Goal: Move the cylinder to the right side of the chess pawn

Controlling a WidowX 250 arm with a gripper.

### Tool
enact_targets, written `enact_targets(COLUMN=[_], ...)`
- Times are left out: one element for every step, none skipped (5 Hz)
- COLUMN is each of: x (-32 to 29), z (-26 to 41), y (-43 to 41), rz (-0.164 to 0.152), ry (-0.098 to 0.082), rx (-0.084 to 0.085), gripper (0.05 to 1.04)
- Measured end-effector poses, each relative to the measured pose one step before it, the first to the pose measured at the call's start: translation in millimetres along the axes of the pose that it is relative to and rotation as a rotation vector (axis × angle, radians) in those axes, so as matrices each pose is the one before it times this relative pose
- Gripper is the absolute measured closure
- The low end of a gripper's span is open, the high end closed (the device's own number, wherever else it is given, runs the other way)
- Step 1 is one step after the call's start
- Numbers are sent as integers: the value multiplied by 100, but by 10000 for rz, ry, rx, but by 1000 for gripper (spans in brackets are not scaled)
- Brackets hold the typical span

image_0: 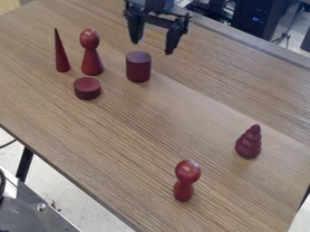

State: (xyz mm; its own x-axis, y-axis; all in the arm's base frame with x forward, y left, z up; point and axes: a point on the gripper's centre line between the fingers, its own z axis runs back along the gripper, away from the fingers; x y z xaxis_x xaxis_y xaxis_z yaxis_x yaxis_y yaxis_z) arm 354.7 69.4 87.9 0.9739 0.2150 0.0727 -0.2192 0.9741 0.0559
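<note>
Wood tbl (139,131), cropped; arm (158,6) cut off, jaws wide apart, empty, nr cyl (138,68).

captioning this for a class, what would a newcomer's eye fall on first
Probably the black pincer at the top, hanging open near the dark red cylinder. Next, likely the thin, pointed cone at upper left, and the shiny, round-headed pawn standing apart near the bottom.
</note>
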Motion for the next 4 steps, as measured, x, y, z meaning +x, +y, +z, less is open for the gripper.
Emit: enact_targets(x=[-832, -1215, 31, 19], z=[1577, 2247, 330, -1530], y=[-1166, -2227, -2339, -1251], rz=[-344, -969, -667, -248], ry=[287, -381, -178, 292], rx=[570, -451, -628, -576], gripper=[83, 83, 83, 83])
